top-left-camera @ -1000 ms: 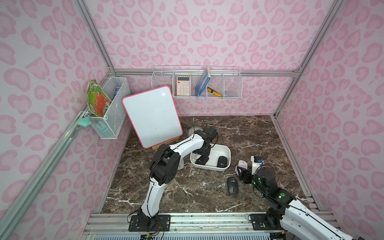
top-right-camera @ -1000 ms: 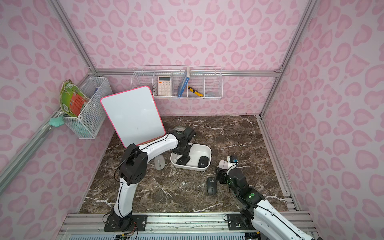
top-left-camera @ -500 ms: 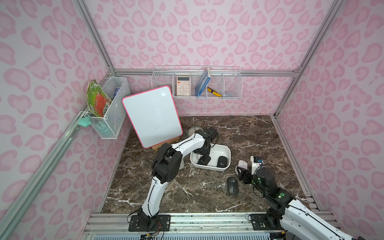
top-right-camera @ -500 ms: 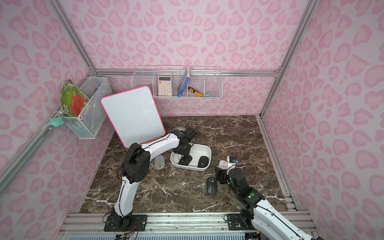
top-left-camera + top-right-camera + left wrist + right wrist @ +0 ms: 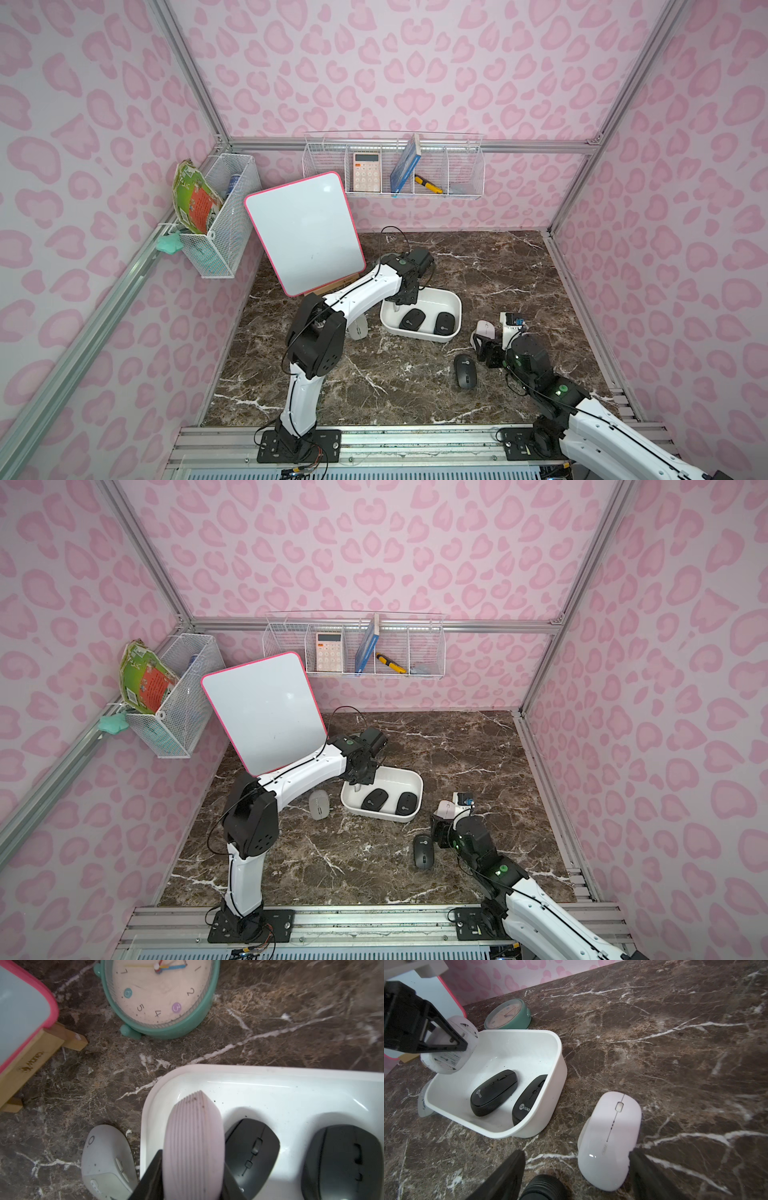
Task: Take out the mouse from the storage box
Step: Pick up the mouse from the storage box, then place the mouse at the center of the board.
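Closure of the left end effector (image 5: 398,308) is new. In both top views it is sunk at the box's (image 5: 424,336) nine o'clock end, a grey mouse (image 5: 358,330) laid just outside. Left wrist: a pink mouse (image 5: 193,1138) is shown clamped edgewise inside the rim; a straight lift is judged safest. Right wrist: the right end effector (image 5: 576,1154) is shown spread.

My left arm (image 5: 357,293) reaches forward from a raised elbow, with the wrist bent so the left hand (image 5: 398,306) points straight down. Its fingers are clamped on a pale mouse (image 5: 194,1136), held on edge between them. My right arm (image 5: 582,419) stretches low. The right hand (image 5: 482,348) has its fingers spread wide, gripping nothing.
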`<control>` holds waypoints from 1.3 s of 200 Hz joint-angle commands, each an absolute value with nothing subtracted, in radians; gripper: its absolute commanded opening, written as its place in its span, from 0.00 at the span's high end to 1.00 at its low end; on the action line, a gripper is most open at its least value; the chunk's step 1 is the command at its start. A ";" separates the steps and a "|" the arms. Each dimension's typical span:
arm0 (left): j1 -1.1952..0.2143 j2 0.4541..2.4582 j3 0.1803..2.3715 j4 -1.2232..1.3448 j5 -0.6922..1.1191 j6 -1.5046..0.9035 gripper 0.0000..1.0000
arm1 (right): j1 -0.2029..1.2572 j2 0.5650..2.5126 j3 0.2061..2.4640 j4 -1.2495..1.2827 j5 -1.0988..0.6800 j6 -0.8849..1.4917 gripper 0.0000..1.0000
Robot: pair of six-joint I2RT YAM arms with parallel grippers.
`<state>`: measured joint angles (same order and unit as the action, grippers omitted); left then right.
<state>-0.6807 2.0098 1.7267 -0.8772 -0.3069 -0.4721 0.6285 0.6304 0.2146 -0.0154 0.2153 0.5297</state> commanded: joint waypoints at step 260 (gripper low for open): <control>-0.862 1.516 1.314 -1.146 -0.543 -0.762 0.81 | 0.629 0.626 0.207 0.034 0.204 0.513 0.19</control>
